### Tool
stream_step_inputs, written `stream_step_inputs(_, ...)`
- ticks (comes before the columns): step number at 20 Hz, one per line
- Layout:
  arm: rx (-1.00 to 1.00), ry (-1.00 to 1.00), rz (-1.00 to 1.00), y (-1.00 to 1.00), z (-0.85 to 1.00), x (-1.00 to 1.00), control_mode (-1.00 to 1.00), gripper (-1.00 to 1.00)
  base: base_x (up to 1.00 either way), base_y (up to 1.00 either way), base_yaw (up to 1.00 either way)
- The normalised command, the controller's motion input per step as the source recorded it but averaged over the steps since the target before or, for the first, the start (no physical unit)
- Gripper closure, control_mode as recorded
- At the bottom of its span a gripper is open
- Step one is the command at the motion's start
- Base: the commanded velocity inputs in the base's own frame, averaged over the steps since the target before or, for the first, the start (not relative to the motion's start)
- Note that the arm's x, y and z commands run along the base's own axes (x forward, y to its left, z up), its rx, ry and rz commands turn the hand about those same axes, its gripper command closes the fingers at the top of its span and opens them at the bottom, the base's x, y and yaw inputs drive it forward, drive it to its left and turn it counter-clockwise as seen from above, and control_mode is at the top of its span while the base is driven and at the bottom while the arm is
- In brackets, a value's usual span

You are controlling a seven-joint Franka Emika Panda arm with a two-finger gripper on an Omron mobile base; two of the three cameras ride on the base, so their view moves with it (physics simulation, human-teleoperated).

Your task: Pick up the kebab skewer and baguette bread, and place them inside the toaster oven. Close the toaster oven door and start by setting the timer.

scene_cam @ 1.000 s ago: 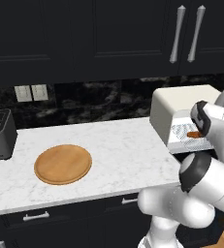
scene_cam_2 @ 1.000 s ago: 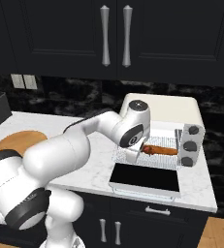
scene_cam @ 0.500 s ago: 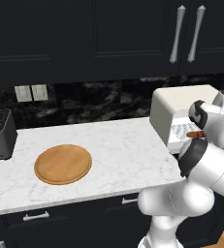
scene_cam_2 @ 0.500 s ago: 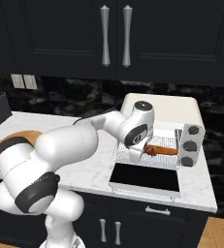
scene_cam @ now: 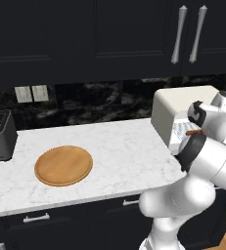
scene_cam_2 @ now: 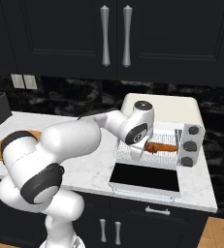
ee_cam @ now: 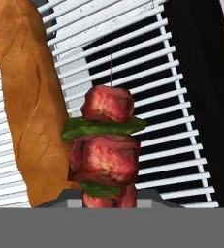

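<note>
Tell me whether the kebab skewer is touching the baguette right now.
Cannot tell. In the hand view the kebab skewer overlaps the baguette above the wire rack, with no visible gap or plain contact.

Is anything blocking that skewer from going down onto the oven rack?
Nothing visible does. The skewer, in the gripper, hangs over bare rack, with the baguette already lying beside it. The door is folded down open.
</note>
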Motion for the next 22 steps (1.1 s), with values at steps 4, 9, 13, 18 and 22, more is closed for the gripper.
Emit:
stream_step_inputs(4,0.01,-0.07,0.0,0.0,-0.15,-0.04,-1.0,-1.0,0.0,0.0,0.0)
stream_step_inputs(9,0.04,-0.15,0.0,0.0,-0.02,-0.15,-1.0,-1.0,0.0,0.0,0.0)
stream_step_inputs(13,0.06,-0.19,0.0,0.0,0.02,-0.18,-1.0,-1.0,0.0,0.0,0.0)
stream_step_inputs(18,0.06,-0.15,0.0,-0.01,0.37,-0.38,-1.0,-1.0,0.0,0.0,0.0)
stream_step_inputs(22,0.0,-0.02,0.0,-0.14,0.47,-0.68,-1.0,-1.0,0.0,0.0,0.0)
